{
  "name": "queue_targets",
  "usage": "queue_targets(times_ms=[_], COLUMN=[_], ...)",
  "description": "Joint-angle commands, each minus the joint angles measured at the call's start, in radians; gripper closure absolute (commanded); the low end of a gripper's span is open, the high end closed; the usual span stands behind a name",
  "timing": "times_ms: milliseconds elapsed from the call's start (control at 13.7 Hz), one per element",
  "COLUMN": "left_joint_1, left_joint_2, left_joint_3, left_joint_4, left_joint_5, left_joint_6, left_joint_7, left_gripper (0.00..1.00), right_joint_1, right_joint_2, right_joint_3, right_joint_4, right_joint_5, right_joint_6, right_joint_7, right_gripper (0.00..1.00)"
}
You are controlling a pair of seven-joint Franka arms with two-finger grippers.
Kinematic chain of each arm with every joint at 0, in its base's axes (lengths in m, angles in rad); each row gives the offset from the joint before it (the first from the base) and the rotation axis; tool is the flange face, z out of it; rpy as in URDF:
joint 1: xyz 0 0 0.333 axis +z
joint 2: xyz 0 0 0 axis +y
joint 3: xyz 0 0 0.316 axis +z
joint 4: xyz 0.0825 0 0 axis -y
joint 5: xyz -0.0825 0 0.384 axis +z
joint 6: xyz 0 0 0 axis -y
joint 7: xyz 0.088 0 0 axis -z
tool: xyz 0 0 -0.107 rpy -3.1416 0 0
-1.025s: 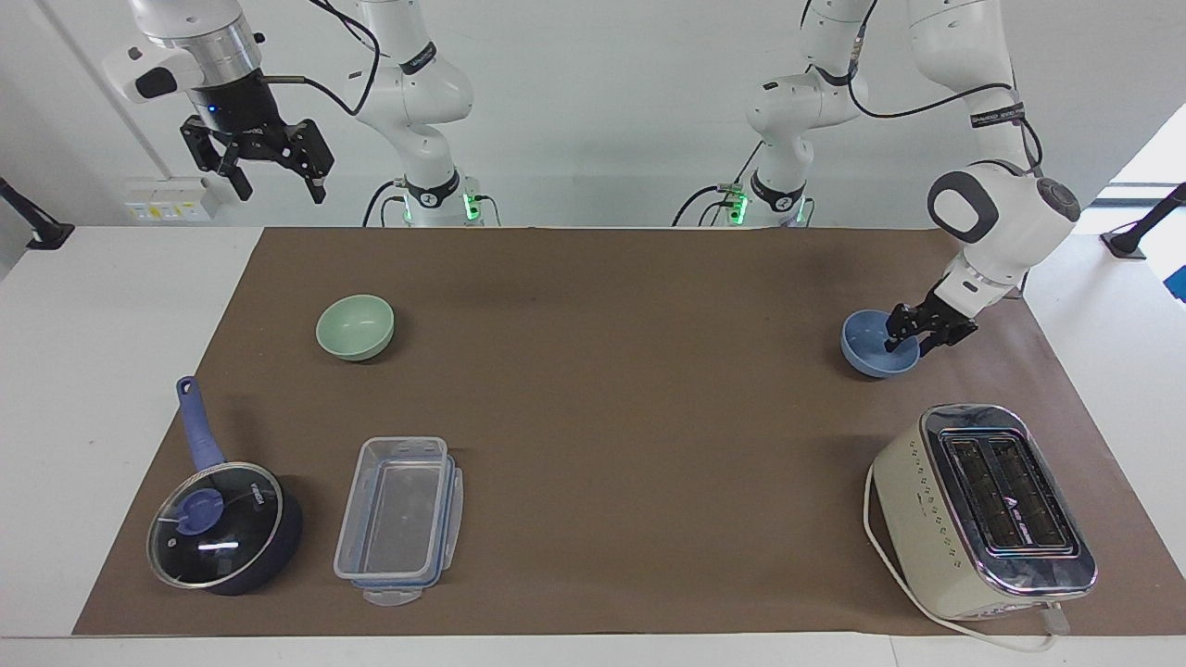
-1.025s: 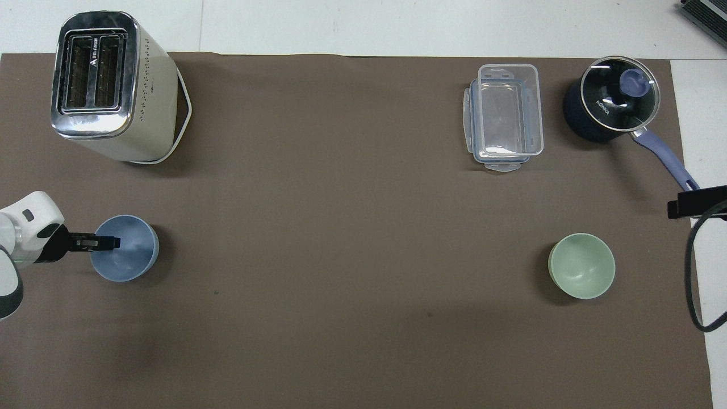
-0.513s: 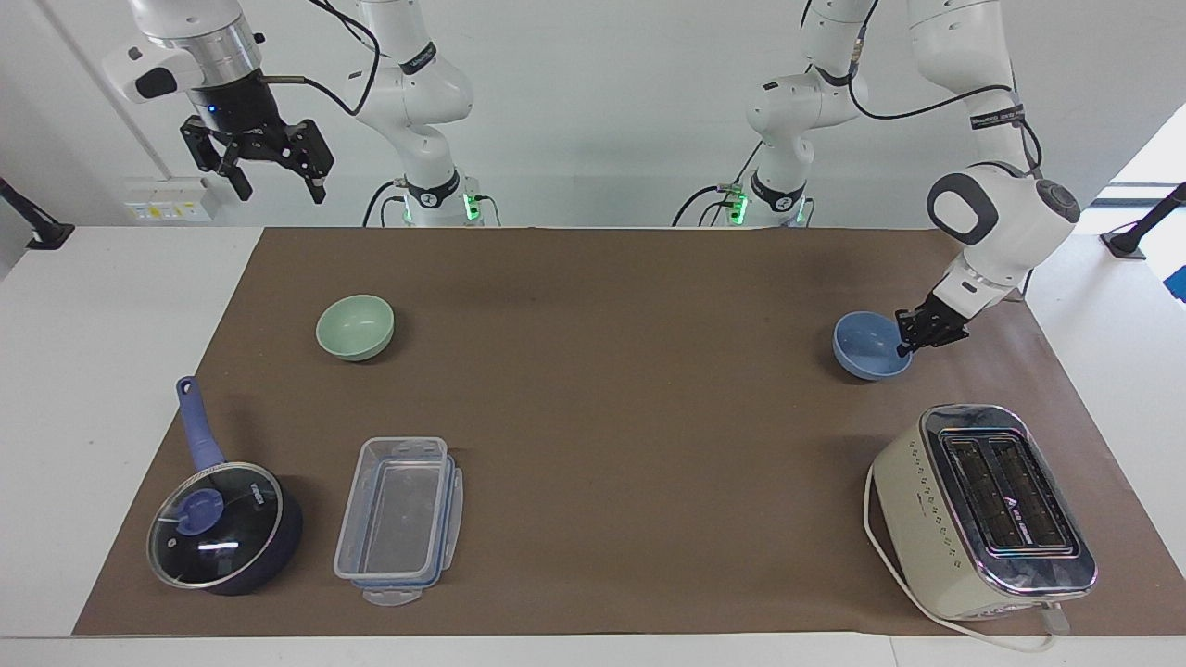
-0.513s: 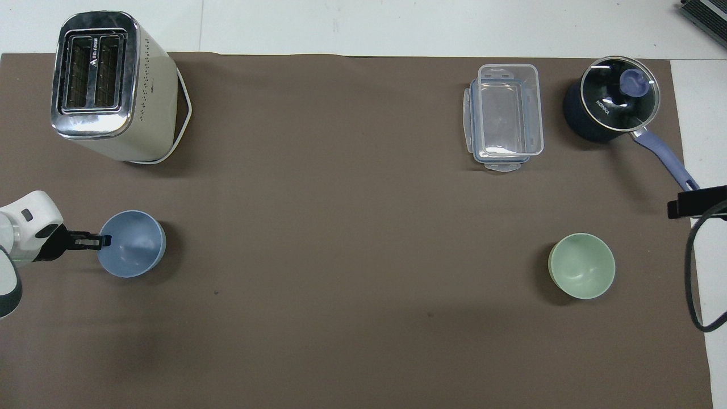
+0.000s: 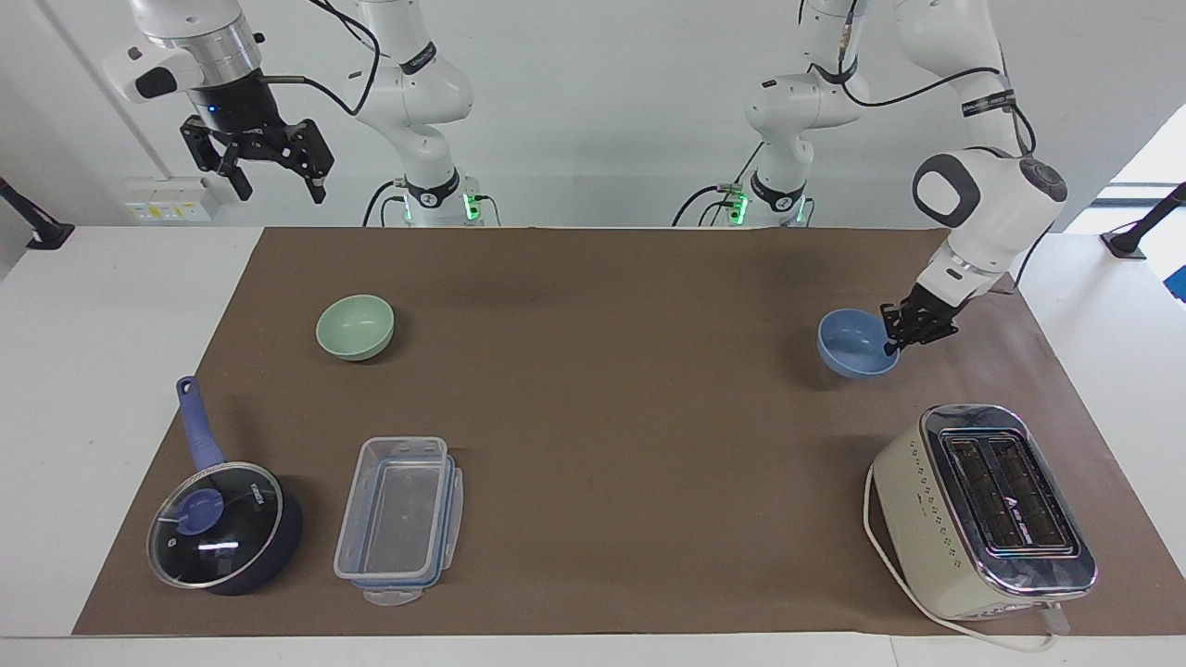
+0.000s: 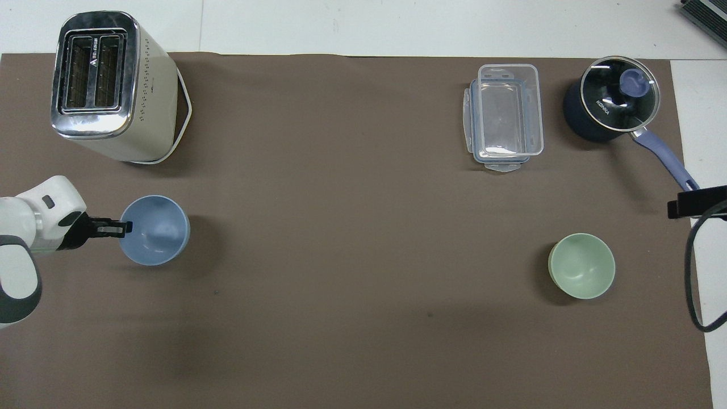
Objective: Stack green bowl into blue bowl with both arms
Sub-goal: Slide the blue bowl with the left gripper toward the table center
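Right gripper waits raised near its base, fingers spread; left gripper angled down, clamped on the blue bowl's rim, bowl upright above the mat; green bowl upright toward the right arm's end.

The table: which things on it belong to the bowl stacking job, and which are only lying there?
Belong to the job:
- small round mint-green bowl
- small round periwinkle-blue bowl, gripped at its rim by the left gripper
- right gripper, waiting raised

Only lying there:
- cream two-slot toaster
- clear plastic container
- dark-blue glass-lidded saucepan
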Motion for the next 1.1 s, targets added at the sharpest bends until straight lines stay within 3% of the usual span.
queue_targets(times_ms=[0, 439, 659, 879, 1025], left_joint_1=[-0.122, -0.411, -0.556, -0.668, -0.731], left_joint_2=[-0.019, 0.001, 0.058, 0.056, 0.099], left_joint_3=[0.008, 0.006, 0.005, 0.002, 0.003], left_joint_4=[-0.001, 0.018, 0.018, 0.018, 0.019], left_joint_5=[-0.016, -0.01, -0.01, -0.01, -0.011], left_joint_6=[-0.015, 0.041, 0.136, 0.144, 0.176], left_joint_7=[-0.146, -0.509, -0.671, -0.754, -0.774], left_gripper=[1.0, 1.0, 1.0, 1.0, 1.0], right_joint_1=[-0.008, -0.008, -0.008, -0.008, -0.008], right_joint_2=[-0.011, -0.011, -0.011, -0.011, -0.011], right_joint_3=[0.005, 0.005, 0.005, 0.005, 0.005], right_joint_4=[-0.013, -0.013, -0.013, -0.013, -0.013], right_joint_5=[0.001, 0.001, 0.001, 0.001, 0.001], right_joint_6=[0.006, 0.006, 0.006, 0.006, 0.006], right_joint_7=[-0.022, -0.022, -0.022, -0.022, -0.022], right_gripper=[0.0, 0.0, 0.0, 0.0, 0.0])
